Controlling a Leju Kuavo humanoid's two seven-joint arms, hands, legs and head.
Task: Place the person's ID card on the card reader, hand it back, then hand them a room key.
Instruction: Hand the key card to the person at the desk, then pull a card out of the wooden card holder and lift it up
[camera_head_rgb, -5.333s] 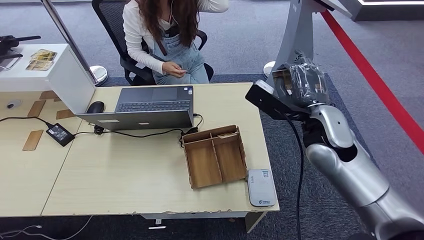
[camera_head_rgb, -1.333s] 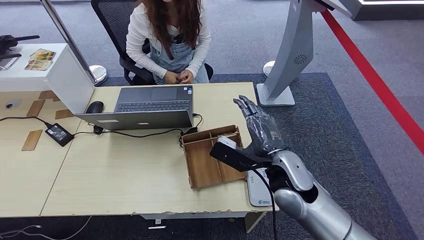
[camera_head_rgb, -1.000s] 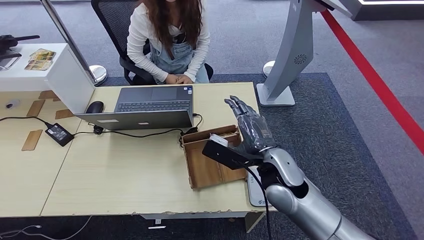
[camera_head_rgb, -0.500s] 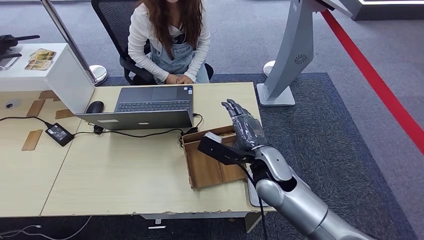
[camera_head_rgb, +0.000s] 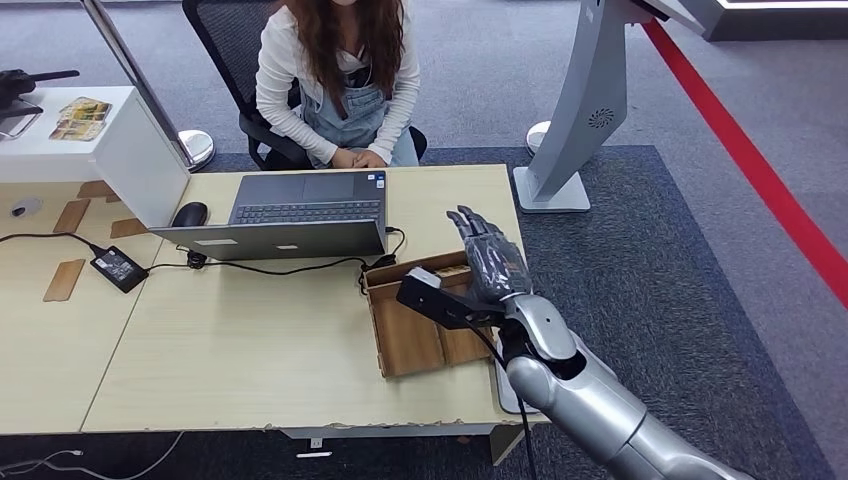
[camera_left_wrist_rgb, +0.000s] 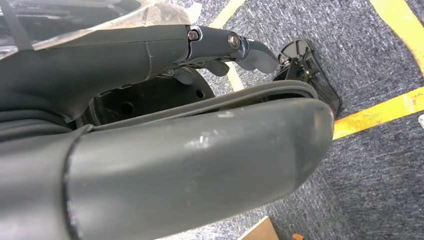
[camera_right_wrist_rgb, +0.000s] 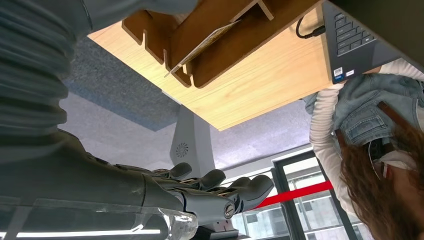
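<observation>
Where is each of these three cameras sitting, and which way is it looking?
Head view: high on the robot, looking down at the desk; right hand above the wooden box.
Left wrist view: behind the left hand, looking at carpet.
Right wrist view: behind the right hand, turned upside down.
Shared by the head and right wrist views: box, laptop, seated person.
</observation>
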